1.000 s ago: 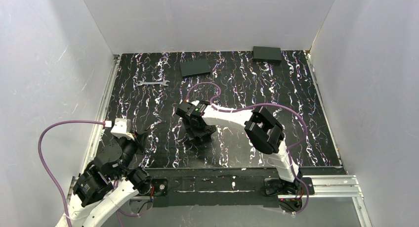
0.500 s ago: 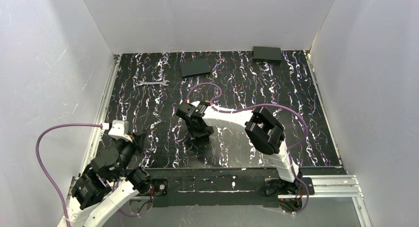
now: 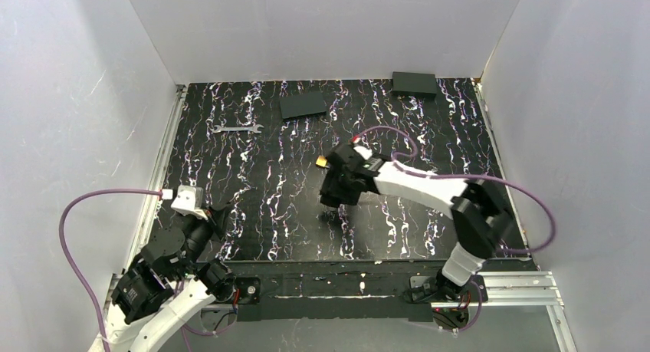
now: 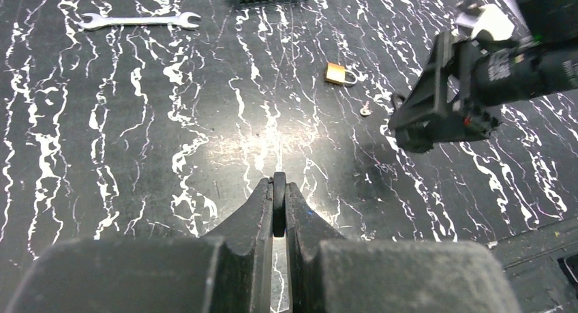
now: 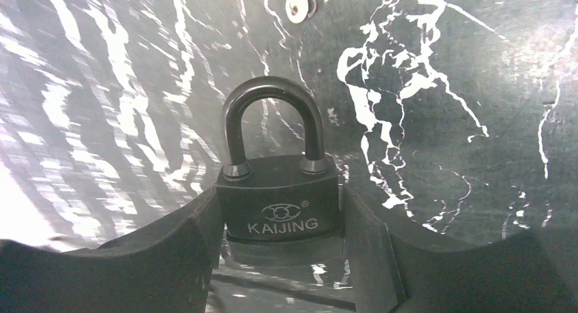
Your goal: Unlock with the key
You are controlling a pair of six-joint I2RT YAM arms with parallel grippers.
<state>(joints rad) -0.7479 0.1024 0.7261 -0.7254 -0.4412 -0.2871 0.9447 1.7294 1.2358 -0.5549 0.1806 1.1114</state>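
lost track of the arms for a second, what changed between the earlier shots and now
The right end effector swung to the right, its elbow swinging out with it, and now grips the black padlock. The left end effector stays shut on the key; the wrench has not moved.

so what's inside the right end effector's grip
A black padlock marked KAIJING sits between the right end effector's fingers. Its shackle looks closed and sticks out in front. The lock's underside and keyhole are hidden deeper in the grip.

On the black marbled table (image 3: 230,183) lie a wrench (image 3: 236,127), two flat black boxes (image 3: 303,104) (image 3: 414,84) and a brass padlock (image 4: 335,73).
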